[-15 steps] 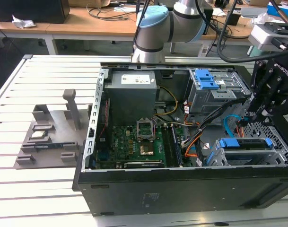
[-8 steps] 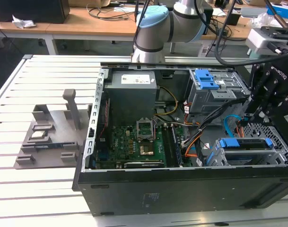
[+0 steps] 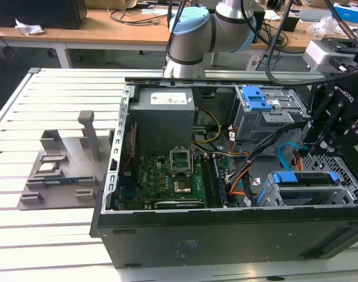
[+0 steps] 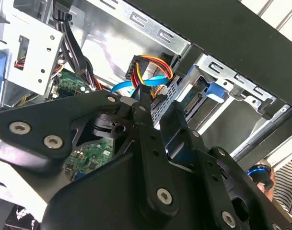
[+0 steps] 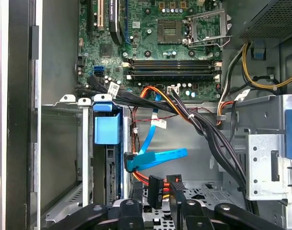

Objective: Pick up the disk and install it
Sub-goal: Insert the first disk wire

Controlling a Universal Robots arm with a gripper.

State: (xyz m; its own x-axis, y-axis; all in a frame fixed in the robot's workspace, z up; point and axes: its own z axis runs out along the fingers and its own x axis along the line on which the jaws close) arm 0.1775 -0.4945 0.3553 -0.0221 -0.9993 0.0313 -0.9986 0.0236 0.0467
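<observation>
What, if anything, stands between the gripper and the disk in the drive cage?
Nothing visible blocks it. The gripper is beside the disk, which sits in its drive cage. A black power connector and a blue data cable lie close by.

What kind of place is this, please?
Probably an electronics or robotics lab: an open black computer case lies on a white slatted metal table, and a wooden workbench strewn with cables stands behind it.

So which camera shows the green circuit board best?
The first wrist view: the green circuit board lies face-on there. The exterior view shows it slanted inside the case; the second wrist view catches small patches.
</observation>
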